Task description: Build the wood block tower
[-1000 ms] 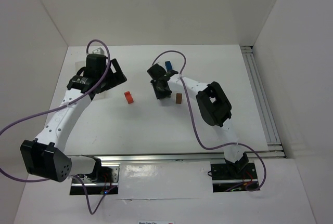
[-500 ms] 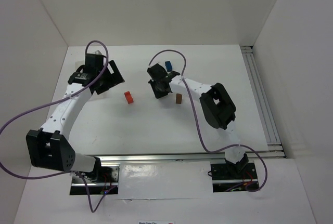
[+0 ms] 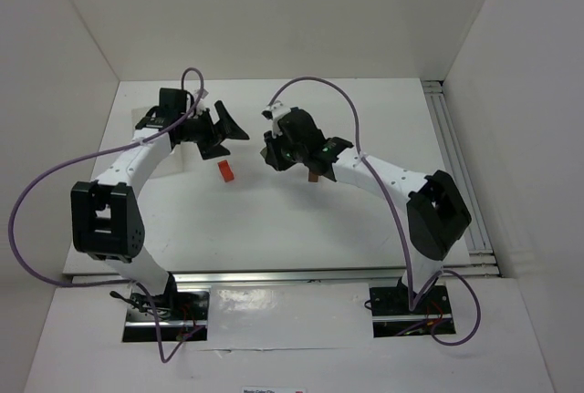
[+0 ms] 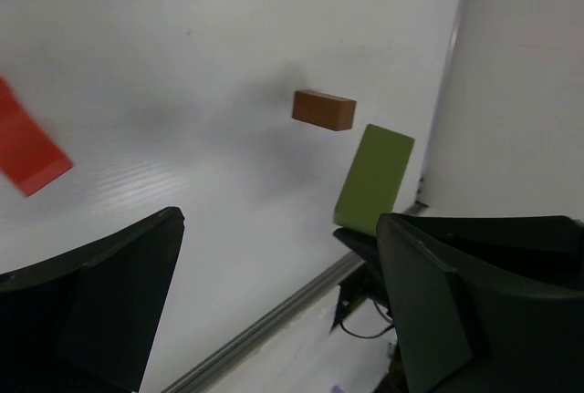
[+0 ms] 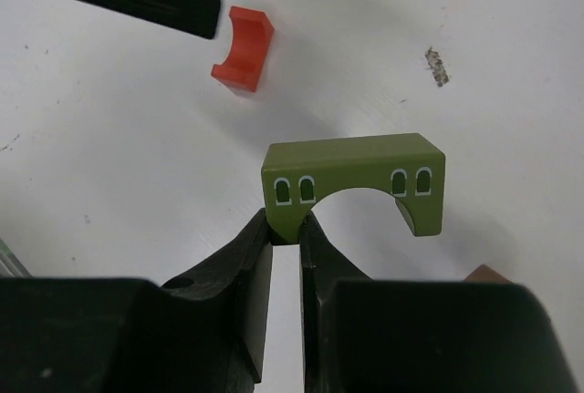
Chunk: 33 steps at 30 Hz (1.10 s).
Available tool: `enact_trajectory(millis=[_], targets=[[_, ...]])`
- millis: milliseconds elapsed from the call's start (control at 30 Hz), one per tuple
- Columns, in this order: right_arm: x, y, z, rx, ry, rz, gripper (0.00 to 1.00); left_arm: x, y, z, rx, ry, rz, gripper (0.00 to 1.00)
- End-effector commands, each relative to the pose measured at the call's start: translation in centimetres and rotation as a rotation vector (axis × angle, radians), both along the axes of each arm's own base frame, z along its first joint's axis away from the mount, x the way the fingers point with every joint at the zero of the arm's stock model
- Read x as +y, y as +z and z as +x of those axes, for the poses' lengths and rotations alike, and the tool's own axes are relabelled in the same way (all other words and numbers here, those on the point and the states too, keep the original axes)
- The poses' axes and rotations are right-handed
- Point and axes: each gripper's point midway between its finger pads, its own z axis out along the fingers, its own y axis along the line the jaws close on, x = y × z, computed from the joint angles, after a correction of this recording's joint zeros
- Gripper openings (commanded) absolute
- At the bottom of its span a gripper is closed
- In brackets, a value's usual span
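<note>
My right gripper [image 5: 285, 229] is shut on one leg of an olive green arch block [image 5: 356, 183] and holds it above the table. In the top view this gripper [image 3: 276, 154] is at the table's middle back. A red arch block [image 5: 243, 46] lies on the table beyond it, also seen in the top view [image 3: 224, 171] and the left wrist view [image 4: 27, 142]. A brown-orange block [image 4: 324, 109] lies by the right gripper, partly hidden in the top view [image 3: 314, 175]. My left gripper [image 3: 230, 138] is open and empty, just behind the red block. The blue block is hidden.
White walls close in the table [image 3: 274, 220] at the back and sides. A metal rail [image 3: 456, 174] runs along the right edge. Purple cables loop over both arms.
The left gripper has swung right, close to the red block. The right arm has risen and its wrist has turned, now covering the blue block.
</note>
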Motion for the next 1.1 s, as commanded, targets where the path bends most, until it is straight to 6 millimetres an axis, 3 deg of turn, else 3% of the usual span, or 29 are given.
enact_trajectory(millis=[0,267,467,733,1067], targets=[[1.2,2.4,-0.8,-0.070,0.051,0.059,0.06,-3.1,1.5,0.2,-0.026,-0.129,-0.233,1.00],[1.1,2.8,-1.2,-0.086,0.057,0.057,0.06,-5.3,0.6,0.5,-0.032,-0.217,-0.316,1.00],[1.2,2.8,-1.3,-0.083,0.065,0.060,0.06,-7.0,0.0,-0.7,-0.048,-0.329,-0.329,0.99],[0.8,2.9,-1.4,-0.086,0.061,0.043,0.06,-7.3,-0.3,-1.8,-0.087,-0.402,-0.355,0.82],[1.0,2.7,-0.9,-0.088,0.052,0.038,0.06,-8.8,0.6,-2.8,-0.106,-0.480,-0.375,0.70]])
